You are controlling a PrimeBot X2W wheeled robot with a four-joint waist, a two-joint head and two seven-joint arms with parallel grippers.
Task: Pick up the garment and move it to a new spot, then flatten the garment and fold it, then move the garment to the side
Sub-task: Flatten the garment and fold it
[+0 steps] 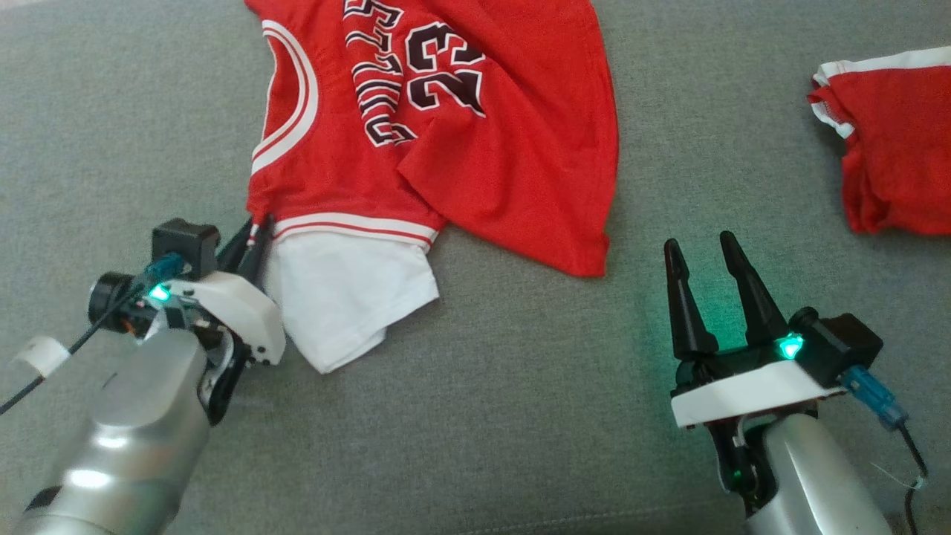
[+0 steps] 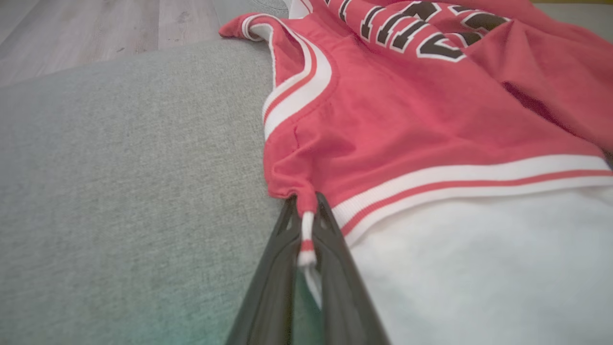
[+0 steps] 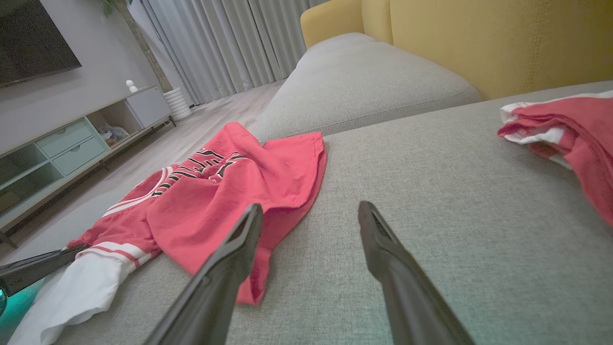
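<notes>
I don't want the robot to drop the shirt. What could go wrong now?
The left gripper pinches just a thin strip at the edge of the red jersey, so it might slip out when lifted.
The right gripper is open and apart from the cloth, so lifting one-handed may bunch it up.
A second red garment lies nearby; dragging could tangle them.

A crumpled red-and-white cloth (image 3: pixel 570 124) lies at the back edge of the grey sofa seat (image 3: pixel 431 167) — just below the yellow backrest (image 3: pixel 503 43).
</notes>
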